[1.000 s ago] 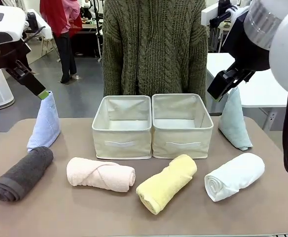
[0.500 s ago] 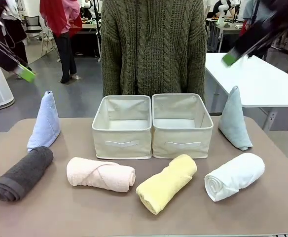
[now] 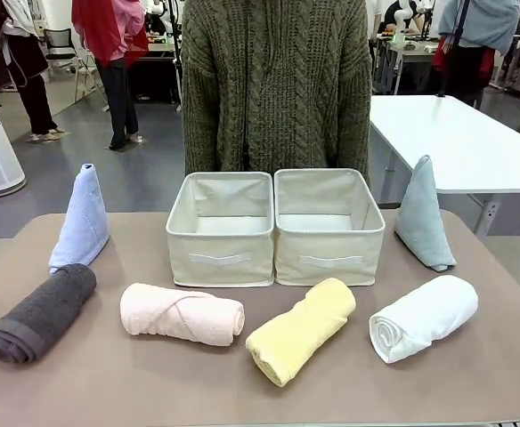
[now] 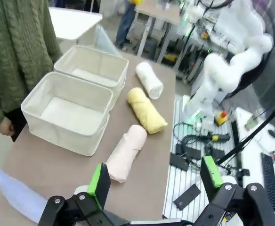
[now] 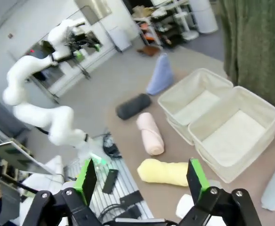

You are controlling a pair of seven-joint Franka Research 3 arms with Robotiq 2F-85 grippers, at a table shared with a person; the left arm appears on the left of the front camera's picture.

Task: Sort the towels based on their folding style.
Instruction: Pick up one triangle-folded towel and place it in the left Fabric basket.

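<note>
— What about the containers?

— Two cream fabric bins stand touching, side by side, mid-table: the left bin point(image 3: 220, 256) and the right bin point(image 3: 329, 256); each shows its bare cream floor; every towel lies outside them.

— Where are the towels, then?

— Four lie in a row in front of the bins: the dark grey rolled terry towel point(image 3: 39, 313) at the far left; the pink rolled terry towel point(image 3: 182, 313); the yellow rolled terry towel point(image 3: 301, 330), lying slantwise; the white rolled terry towel point(image 3: 423, 318) at the right. The pale blue cone-shaped towel point(image 3: 82, 219) stands upright left of the bins, just behind the dark grey roll; the grey-green cone-shaped towel point(image 3: 423, 215) stands upright right of them.

— And the grippers?

— The left gripper point(image 4: 156, 174) hangs high over the table's edge, its green-padded fingers spread wide apart; the right gripper point(image 5: 142, 176) likewise, fingers well apart, with the bins and rolls far below it.

— The surface and the room?

— A dull brown tabletop point(image 3: 135, 382); a person in an olive cable-knit sweater point(image 3: 278, 80) stands at the far side, just behind the bins; a white table point(image 3: 456, 142) stands behind to the right; other people stand farther back.
</note>
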